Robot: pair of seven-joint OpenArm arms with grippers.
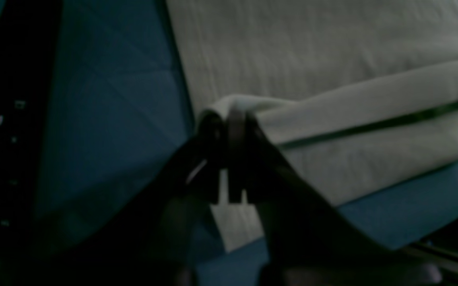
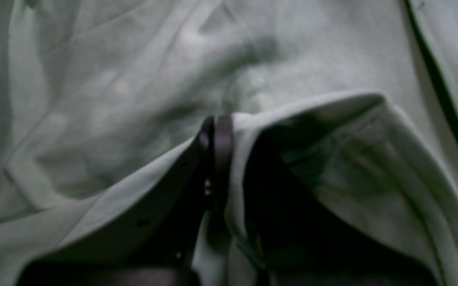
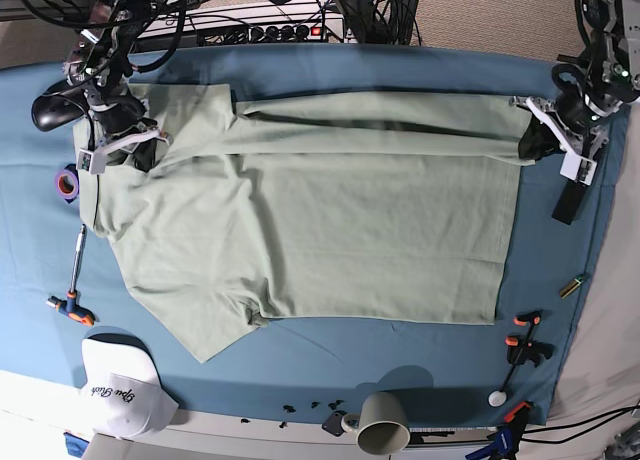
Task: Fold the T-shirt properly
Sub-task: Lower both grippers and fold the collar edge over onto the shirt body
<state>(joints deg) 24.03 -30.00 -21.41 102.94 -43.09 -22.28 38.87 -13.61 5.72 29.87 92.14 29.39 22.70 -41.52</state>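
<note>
A: Item one, T-shirt?
B: Sage green, spread across the blue table cloth, one long edge folded over along the far side.
A: Left gripper?
B: Jaws pinched on the shirt's folded corner.
A: Right gripper?
B: Jaws closed on a raised fold of the shirt.
A: Sundries?
B: White cap, grey mug, purple tape roll, all off the shirt.

left claw: closed, pinching fabric, raised over table | right claw: closed, pinching fabric
</note>
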